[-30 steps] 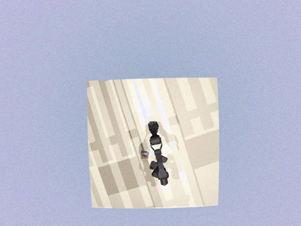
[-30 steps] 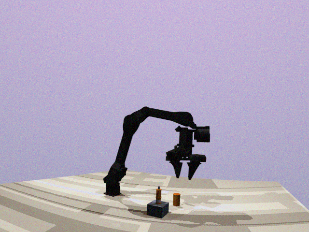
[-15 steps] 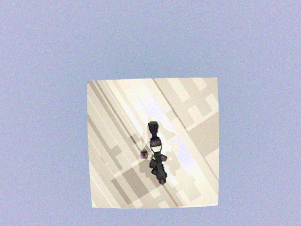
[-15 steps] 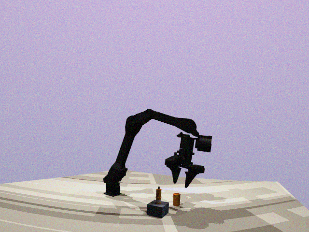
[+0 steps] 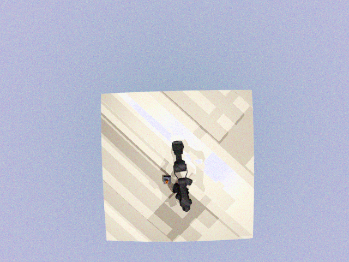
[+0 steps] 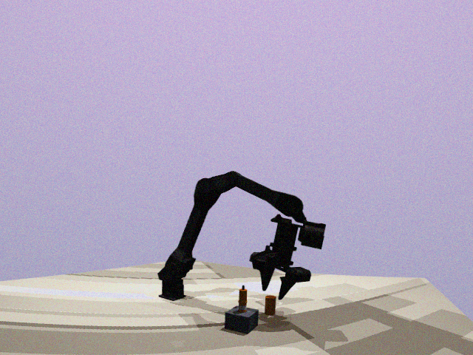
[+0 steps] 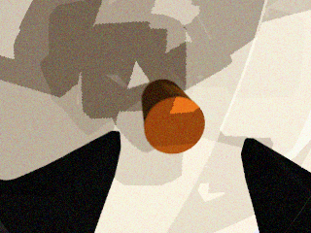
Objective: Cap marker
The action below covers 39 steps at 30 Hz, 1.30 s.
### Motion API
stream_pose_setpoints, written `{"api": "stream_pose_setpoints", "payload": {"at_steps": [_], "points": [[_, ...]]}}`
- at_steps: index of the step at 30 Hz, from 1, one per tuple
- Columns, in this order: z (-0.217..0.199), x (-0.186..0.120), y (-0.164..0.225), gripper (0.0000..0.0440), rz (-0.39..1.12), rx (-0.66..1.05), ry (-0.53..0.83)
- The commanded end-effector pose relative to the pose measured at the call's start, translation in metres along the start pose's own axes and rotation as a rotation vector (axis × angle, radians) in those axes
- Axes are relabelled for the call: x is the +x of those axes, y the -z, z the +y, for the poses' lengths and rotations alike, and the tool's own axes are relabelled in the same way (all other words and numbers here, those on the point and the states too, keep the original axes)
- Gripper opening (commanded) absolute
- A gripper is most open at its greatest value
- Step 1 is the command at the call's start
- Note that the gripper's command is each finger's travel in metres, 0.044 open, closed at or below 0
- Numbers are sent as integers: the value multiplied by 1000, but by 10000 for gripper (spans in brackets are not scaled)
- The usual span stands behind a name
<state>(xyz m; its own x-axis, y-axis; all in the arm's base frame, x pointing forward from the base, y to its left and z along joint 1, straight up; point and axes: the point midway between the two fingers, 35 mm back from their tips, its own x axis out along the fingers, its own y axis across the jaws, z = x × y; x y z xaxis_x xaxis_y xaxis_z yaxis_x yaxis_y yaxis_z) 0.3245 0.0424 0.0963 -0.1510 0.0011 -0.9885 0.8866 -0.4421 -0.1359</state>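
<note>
Here we were, gripper well parted, nothing grasped, hanging above table right of centre in exterior view; orange cap stood upright on tabletop, lower right of centre there, and near middle of wrist view, ahead of fingertips; marker upright and uncapped in holder block, just left of cap in exterior view; picking up cap looked like step in hand; next move called for centring over cap, lowering, then closing squarely

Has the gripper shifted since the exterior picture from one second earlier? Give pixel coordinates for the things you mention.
Yes. The black gripper (image 6: 273,294) (image 7: 183,144) has come down in the exterior view: its tips hung above the orange cylindrical cap (image 6: 270,305) (image 7: 174,125) before, and now reach about its top.
</note>
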Motion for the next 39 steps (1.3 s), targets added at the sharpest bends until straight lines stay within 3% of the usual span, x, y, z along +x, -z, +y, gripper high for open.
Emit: {"api": "stream_pose_setpoints", "payload": {"at_steps": [1, 14, 18, 23, 30, 39], "points": [[-1, 13, -1, 295, 1, -19, 26], [-1, 40, -4, 252, -19, -87, 35], [1, 38, -5, 188, -24, -103, 15], [0, 28, -6, 64, -20, -119, -9], [5, 7, -9, 91, -3, -127, -61], [9, -23, -18, 91, 21, -122, -103]]}}
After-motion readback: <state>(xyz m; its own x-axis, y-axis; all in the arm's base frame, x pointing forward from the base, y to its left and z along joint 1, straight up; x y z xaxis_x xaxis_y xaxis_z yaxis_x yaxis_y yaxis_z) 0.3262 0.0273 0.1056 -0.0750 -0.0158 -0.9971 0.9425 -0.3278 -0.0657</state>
